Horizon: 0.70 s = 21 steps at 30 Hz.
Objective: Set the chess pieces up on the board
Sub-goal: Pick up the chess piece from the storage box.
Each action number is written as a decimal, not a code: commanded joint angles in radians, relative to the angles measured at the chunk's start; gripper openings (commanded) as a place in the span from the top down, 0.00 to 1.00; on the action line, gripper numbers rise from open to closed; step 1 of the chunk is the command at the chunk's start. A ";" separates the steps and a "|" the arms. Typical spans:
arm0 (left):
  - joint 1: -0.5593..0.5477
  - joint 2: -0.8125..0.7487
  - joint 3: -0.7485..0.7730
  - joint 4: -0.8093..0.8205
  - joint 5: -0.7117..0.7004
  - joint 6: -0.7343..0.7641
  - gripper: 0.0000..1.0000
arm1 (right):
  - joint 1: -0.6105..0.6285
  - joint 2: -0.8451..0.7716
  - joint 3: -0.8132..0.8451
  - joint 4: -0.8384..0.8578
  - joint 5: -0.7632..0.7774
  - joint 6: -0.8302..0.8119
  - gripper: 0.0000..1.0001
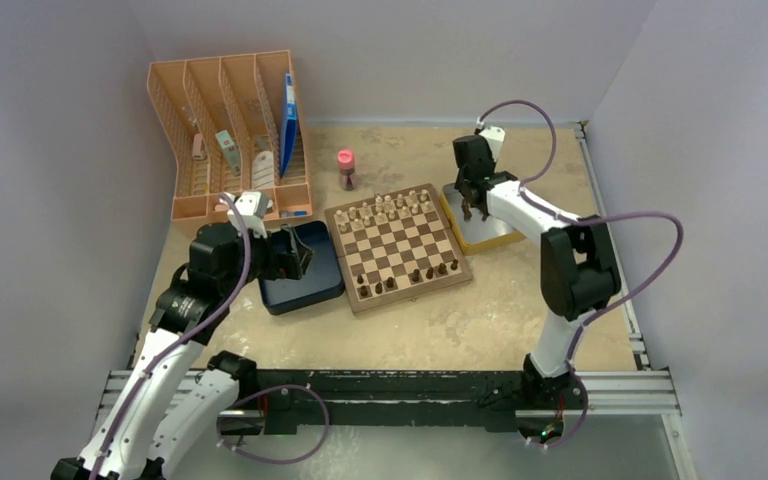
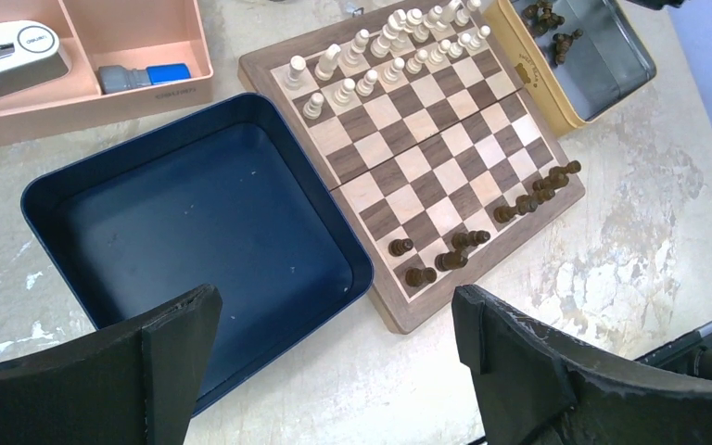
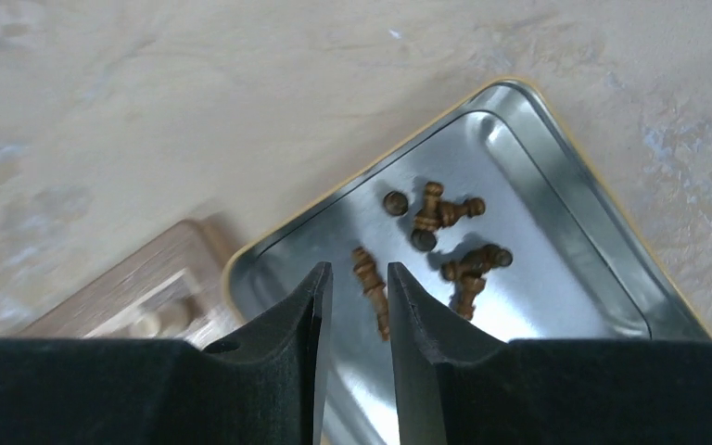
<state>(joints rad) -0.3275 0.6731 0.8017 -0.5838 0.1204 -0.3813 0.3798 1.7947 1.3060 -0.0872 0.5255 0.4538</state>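
Observation:
The board (image 1: 400,245) lies mid-table, with several dark chess pieces (image 1: 415,275) along its near edge; both show in the left wrist view, the board (image 2: 445,148) and the pieces (image 2: 454,255). More dark pieces (image 3: 445,218) lie loose in a silver tin (image 3: 565,278) with a yellow rim, right of the board. My right gripper (image 3: 360,269) hovers low over the tin, jaws narrowly open, with one lying piece (image 3: 371,287) in the gap below the tips. My left gripper (image 2: 334,315) is wide open and empty over the near edge of the dark blue box (image 2: 195,213).
Pale cream pieces (image 1: 385,208) fill the board's far rows. A pink desk organizer (image 1: 230,130) stands at the back left, with a white stapler (image 2: 9,56) in its tray. A small pink bottle (image 1: 346,170) stands behind the board. Grey walls close in both sides.

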 commanded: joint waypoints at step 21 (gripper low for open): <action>0.007 -0.066 -0.026 0.060 -0.015 0.016 0.05 | -0.119 0.177 0.055 0.157 -0.097 -0.134 0.66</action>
<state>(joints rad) -0.3275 0.6018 0.7738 -0.5682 0.1162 -0.3744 0.2626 1.9640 1.3235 0.0097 0.4599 0.3546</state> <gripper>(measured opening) 0.952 0.333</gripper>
